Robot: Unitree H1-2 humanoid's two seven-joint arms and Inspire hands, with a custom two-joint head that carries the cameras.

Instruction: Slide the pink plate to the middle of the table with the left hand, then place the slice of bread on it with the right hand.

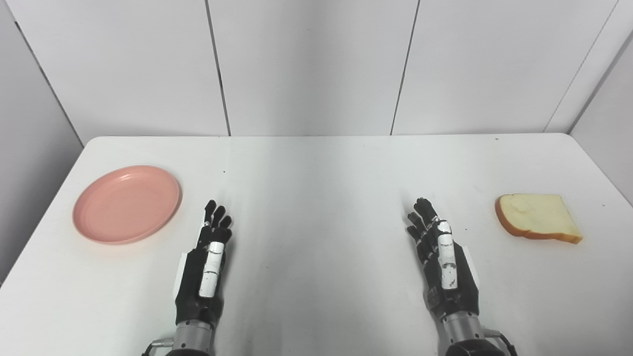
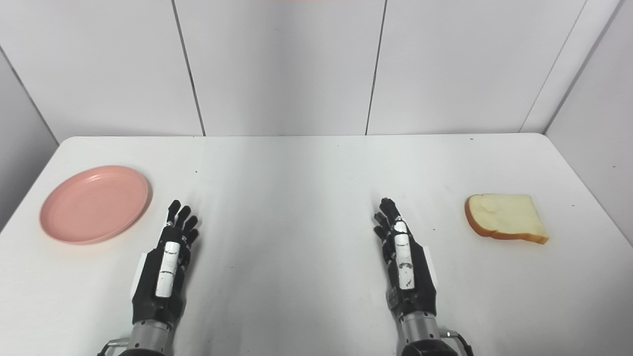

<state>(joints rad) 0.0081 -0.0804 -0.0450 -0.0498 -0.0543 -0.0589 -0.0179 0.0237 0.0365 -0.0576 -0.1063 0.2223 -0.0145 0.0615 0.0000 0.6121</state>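
On white table (image 1: 316, 168), walled by pale panels (image 1: 311, 64), pink plate (image 1: 126, 203) left

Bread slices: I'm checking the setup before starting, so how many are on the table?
1. The slice of bread lies flat at the table's right side, right of the right hand. Nothing in view could hide another.

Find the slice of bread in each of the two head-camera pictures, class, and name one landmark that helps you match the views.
Left eye view: the slice of bread lies at the far right, on the table, right of the right robot hand.
Right eye view: the slice of bread lies at the right, a little further from the picture's edge.
Shared landmark: the pink plate at the table's left side.
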